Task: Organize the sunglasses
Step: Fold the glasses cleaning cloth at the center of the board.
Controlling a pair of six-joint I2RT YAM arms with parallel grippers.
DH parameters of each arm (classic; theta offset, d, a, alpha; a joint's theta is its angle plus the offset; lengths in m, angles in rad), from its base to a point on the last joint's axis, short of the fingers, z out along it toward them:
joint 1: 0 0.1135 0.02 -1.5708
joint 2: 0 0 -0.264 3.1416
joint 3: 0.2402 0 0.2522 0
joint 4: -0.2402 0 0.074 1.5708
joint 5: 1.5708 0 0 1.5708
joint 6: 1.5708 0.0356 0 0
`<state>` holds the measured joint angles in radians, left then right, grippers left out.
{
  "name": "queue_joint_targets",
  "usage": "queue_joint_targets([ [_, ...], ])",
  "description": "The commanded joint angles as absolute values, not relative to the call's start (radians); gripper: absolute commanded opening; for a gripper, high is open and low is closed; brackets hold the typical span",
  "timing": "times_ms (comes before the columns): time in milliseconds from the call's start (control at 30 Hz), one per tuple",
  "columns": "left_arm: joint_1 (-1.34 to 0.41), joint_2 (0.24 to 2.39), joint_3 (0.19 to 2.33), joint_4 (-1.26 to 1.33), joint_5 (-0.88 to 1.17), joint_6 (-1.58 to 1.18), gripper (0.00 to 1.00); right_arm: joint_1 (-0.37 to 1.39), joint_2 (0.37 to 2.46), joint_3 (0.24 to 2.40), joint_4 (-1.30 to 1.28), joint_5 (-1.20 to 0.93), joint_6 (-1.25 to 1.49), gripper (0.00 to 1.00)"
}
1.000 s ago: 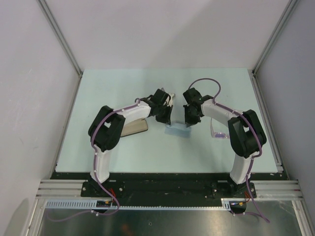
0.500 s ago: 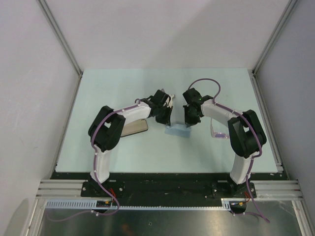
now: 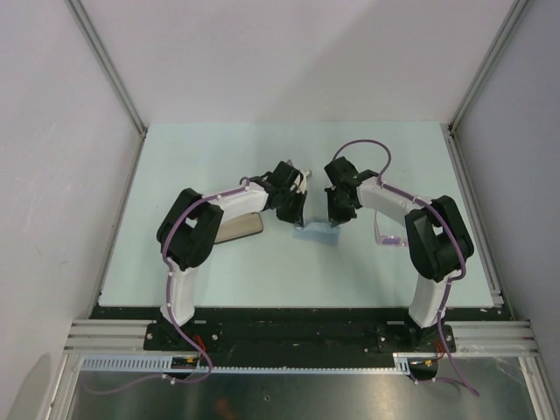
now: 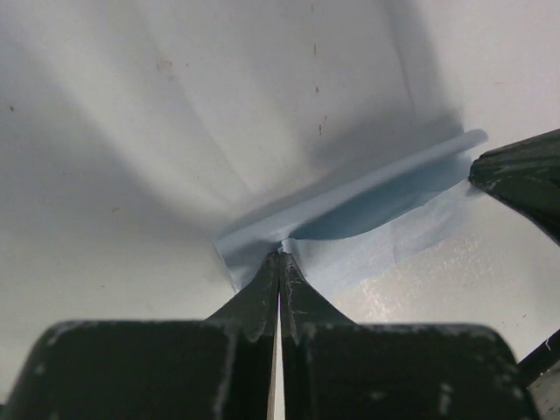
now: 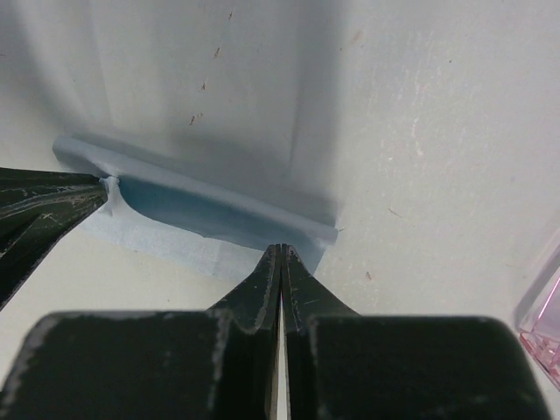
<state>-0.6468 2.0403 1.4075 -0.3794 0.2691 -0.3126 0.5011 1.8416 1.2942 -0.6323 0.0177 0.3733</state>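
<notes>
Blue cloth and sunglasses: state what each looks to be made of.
Cloth: thin soft fabric, perhaps microfibre, matte pale blue. It bends over into a limp roll with no sharp crease. Sunglasses: probably plastic, glossy translucent pink. Light passes through the frame's edge, though only a corner shows up close.

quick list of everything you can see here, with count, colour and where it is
table: one, pale green, under everything
cloth: one, pale blue, mid-table, folded over and held between both hands
sunglasses: one pair, translucent pink, right of the cloth
case: one, brownish oblong, left of the cloth
left hand: one, black, shut on one end of the cloth
right hand: one, black, shut on the other end of the cloth
</notes>
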Motion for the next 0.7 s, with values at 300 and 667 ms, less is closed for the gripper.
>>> queue_joint_targets([
  [300, -0.657, 1.954, 1.381, -0.367, 0.238, -0.290, 0.22, 0.506, 1.783, 1.293, -0.644, -0.052, 0.333, 0.38],
  [667, -0.657, 1.927, 1.391, -0.364, 0.245, -0.296, 0.45, 0.494, 1.749, 1.293, -0.637, -0.098, 0.337, 0.44],
])
